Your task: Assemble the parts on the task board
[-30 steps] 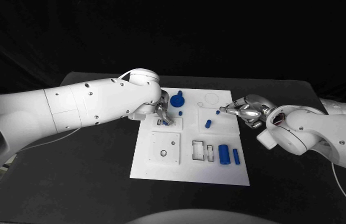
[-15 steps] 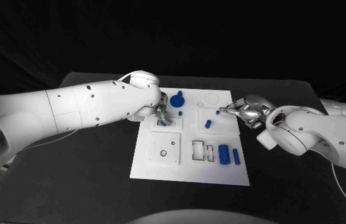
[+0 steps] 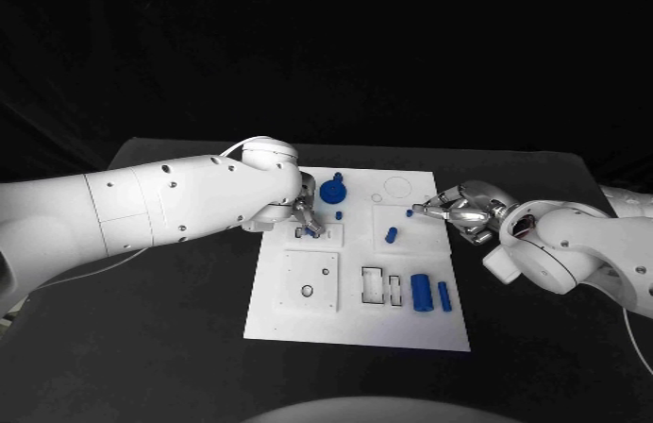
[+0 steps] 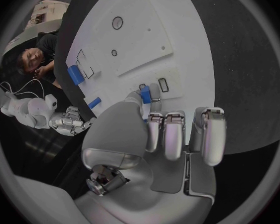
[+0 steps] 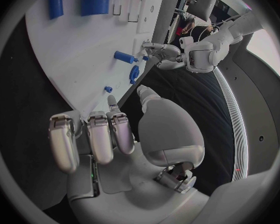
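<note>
The white task board lies in the middle of the table. My left hand hovers over the board's far left part, pinching a small blue peg between thumb and a finger above a small slot. A round blue knob stands just beyond it. My right hand sits at the board's right edge with its fingers curled and nothing in them, close to a tiny blue peg. A longer blue peg stands mid-board.
Two blue cylinders lie at the board's near right beside two rectangular slots. A raised square plate with holes fills the near left. Black table surrounds the board.
My left hand has stayed over the same spot on the board with the peg still pinched. The right hand has stayed in place.
</note>
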